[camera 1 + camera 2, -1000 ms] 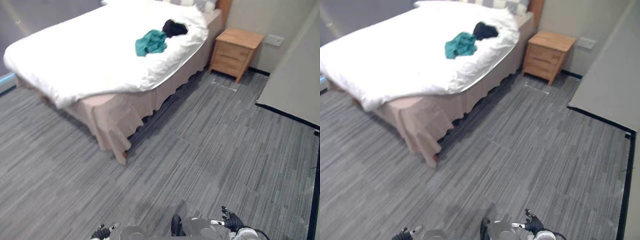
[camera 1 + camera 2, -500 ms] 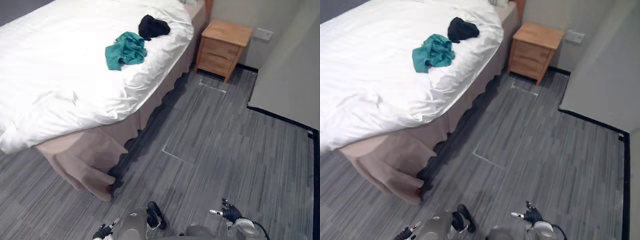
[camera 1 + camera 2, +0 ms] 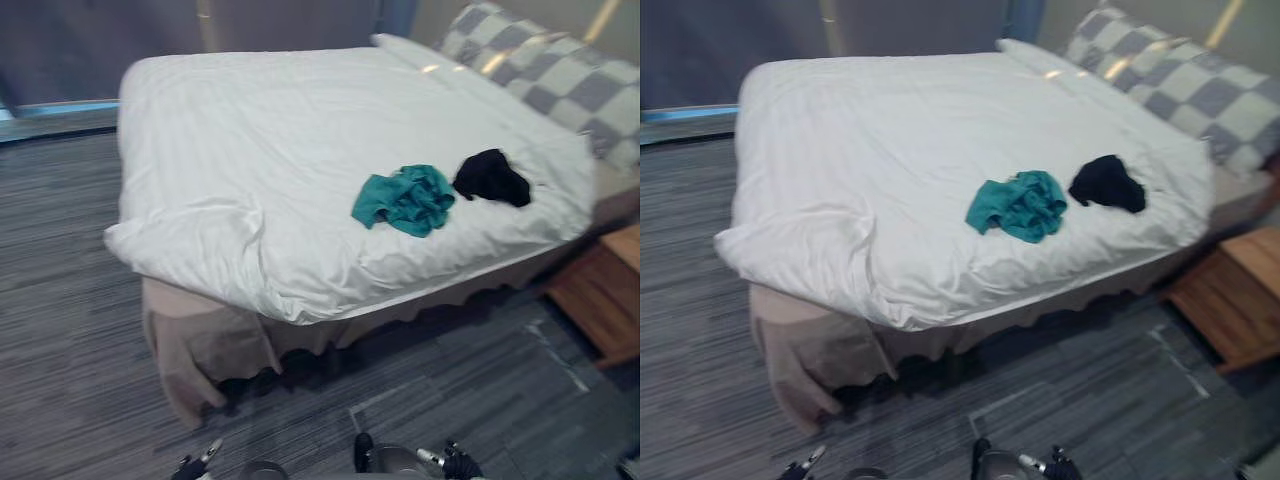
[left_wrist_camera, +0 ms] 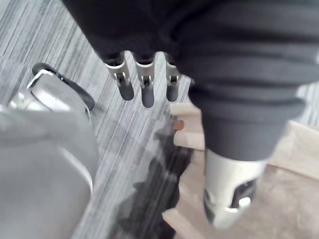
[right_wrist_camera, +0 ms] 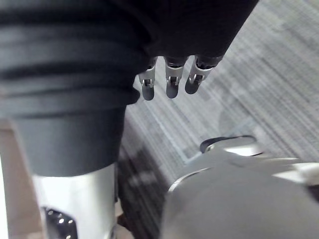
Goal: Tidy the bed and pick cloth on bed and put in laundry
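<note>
Clothes lay on the bed [image 3: 250, 120] in the left eye view: a teal cloth [image 3: 405, 200] sat crumpled on the white duvet [image 3: 300, 265] towards the right near edge. A black cloth [image 3: 492, 178] lay just beside it on the right; whether the two touched could not be told. Checked pillows [image 3: 565, 75] rested at the far right end. A beige skirt [image 3: 200, 345] hung below the duvet down to the grey striped floor [image 3: 60, 300], and a wooden nightstand [image 3: 605, 300] stood on the right, near the bed. The left hand [image 3: 192, 466] and the right hand [image 3: 458, 464] showed low at the near edge, over the floor and well apart from both cloths.

In the left wrist view, the fingers [image 4: 142, 89] hung straight and relaxed with the thumb [image 4: 229, 191] apart from them. They held nothing, with floor and beige skirt beyond.

In the right wrist view, the fingers [image 5: 169, 82] were likewise straight and loose, the thumb [image 5: 75, 204] apart. That hand was empty too, above the floor.
</note>
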Controlling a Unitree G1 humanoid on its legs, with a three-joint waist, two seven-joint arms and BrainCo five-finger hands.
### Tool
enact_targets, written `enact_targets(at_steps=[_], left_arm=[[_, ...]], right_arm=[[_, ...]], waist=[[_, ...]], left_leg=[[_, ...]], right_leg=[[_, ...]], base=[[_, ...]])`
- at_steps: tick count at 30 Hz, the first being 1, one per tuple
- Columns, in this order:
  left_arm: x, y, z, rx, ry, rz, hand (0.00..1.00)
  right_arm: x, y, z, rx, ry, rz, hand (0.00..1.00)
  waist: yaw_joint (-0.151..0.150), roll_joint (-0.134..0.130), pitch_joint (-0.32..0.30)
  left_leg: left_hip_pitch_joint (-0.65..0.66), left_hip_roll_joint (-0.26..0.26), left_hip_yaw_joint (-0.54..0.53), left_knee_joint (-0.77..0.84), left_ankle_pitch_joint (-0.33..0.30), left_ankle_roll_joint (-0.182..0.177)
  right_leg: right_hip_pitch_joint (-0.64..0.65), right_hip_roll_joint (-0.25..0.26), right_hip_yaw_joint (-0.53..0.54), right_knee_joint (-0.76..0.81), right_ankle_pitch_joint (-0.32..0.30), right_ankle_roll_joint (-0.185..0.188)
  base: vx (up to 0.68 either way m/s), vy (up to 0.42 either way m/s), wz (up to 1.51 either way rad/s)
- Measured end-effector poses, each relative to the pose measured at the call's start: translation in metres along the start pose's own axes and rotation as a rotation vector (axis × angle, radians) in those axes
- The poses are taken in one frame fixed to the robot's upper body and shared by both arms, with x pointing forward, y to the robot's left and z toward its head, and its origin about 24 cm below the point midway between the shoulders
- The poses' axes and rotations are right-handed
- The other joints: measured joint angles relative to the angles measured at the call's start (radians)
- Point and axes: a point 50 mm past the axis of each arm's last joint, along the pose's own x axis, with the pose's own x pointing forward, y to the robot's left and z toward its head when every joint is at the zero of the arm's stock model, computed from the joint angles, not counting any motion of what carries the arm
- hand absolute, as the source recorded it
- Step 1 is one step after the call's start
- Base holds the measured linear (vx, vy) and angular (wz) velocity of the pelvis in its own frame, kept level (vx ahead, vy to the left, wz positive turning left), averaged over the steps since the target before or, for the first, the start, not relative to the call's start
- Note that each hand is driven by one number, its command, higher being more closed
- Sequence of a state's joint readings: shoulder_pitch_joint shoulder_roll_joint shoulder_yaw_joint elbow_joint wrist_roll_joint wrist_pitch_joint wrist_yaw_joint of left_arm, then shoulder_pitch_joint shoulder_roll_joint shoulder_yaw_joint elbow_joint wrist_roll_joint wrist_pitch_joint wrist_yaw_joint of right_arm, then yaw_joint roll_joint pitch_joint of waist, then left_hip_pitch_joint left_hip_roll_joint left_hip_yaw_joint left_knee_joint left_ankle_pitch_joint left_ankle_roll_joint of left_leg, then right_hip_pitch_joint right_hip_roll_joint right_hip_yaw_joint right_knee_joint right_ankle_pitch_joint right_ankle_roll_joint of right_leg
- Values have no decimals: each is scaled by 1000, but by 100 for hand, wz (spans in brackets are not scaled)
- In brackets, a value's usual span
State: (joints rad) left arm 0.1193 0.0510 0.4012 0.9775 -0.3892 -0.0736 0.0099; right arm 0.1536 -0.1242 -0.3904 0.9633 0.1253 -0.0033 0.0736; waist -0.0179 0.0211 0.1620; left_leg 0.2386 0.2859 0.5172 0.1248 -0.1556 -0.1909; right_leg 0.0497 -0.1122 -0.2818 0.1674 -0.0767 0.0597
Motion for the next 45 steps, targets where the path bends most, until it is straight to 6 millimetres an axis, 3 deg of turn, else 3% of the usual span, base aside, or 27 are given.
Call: enact_targets(at_steps=[2,5,7,9,11,12,13,18,21,25,28,34,36,37,41,45], left_arm=[[1,5,18,19,-88,-4,0],[1,-5,70,160,-329,-55,0],[-11,-35,133,306,-612,-130,0],[-22,-53,163,351,-741,-166,0],[-55,-82,223,401,-1010,-232,0],[-64,-87,236,411,-1068,-244,0],[-85,-98,267,434,-1195,-273,0],[-119,-108,319,514,-1363,-276,0],[-139,-128,343,556,-1439,-307,0],[-148,-152,369,583,-1439,-237,0],[-155,-171,389,579,-1419,-177,0],[-183,-199,414,676,-1456,-37,0],[-185,-203,417,718,-1435,3,0],[-183,-203,420,725,-1402,28,100],[-172,-196,423,757,-1293,126,100],[-177,-190,429,765,-1314,204,100]], right_arm=[[0,0,-2,1,6,0,0],[-3,-3,-15,6,51,-8,0],[-7,-8,-26,-3,88,-16,0],[-8,-9,-29,-4,94,-20,0],[-9,-12,-31,-4,98,-31,0],[-9,-13,-32,-4,101,-35,0],[-12,-16,-37,-5,114,-47,0],[-19,-24,-52,-19,155,-69,0],[-20,-20,-54,-68,163,-45,0],[-11,-8,-26,-153,66,12,0],[-1,9,8,-200,-43,64,0],[2,35,65,-192,-260,140,0],[1,39,77,-202,-304,157,0],[1,42,83,-189,-322,166,0],[-1,50,96,-171,-372,200,0],[-1,50,103,-178,-391,207,0]], waist=[[0,0,-5],[-1,-23,-10],[-4,-34,-32],[-7,-35,-33],[-34,-35,-34],[-41,-33,-34],[-49,-29,-37],[-56,1,-48],[-62,-2,-47],[-68,-22,-10],[-96,-44,91],[-118,-49,244],[-124,-47,245],[-130,-48,246],[-140,-49,277],[-140,-49,285]], left_leg=[[7,-22,-11,-73,43,-11],[1,-34,-13,-107,61,-18],[-26,-50,-11,-128,76,-14],[-28,-58,-11,-139,82,-12],[-27,-75,-6,-152,86,-9],[-26,-78,-4,-154,86,-8],[-25,-82,1,-156,86,-8],[-14,-83,52,-157,86,-9],[-33,-71,70,-156,85,-10],[-111,-62,106,-119,85,-10],[-187,-53,120,-71,84,-6],[-280,-27,155,-21,84,-5],[-316,-29,161,-18,84,-5],[-335,-31,162,-19,86,-4],[-345,-37,167,-24,90,0],[-364,-47,174,-36,98,3]], right_leg=[[3,-1,-16,-18,4,4],[1,-1,-17,-51,26,10],[-20,-4,-16,-84,52,13],[-21,-7,-15,-98,64,16],[-20,-14,-8,-123,85,20],[-20,-15,-6,-128,90,20],[-15,-15,-2,-147,102,17],[-14,-8,28,-177,121,18],[-30,4,38,-196,137,13],[-115,9,84,-205,174,0],[-189,10,113,-207,206,-12],[-291,25,153,-211,243,-30],[-330,25,160,-209,247,-33],[-351,24,163,-209,251,-34],[-374,22,168,-209,257,-35],[-401,19,182,-209,262,-31]], base=[[-44,-47,35],[-68,-5,4],[-19,5,0],[-5,9,-2],[-10,37,-9],[13,33,-14],[16,12,-12],[-2,-3,-19],[-51,-40,-10],[-116,-66,-29],[-158,-68,-20],[-64,-60,-19],[-6,-41,-13],[-4,-41,-3],[0,0,0],[-10,-12,-3]])
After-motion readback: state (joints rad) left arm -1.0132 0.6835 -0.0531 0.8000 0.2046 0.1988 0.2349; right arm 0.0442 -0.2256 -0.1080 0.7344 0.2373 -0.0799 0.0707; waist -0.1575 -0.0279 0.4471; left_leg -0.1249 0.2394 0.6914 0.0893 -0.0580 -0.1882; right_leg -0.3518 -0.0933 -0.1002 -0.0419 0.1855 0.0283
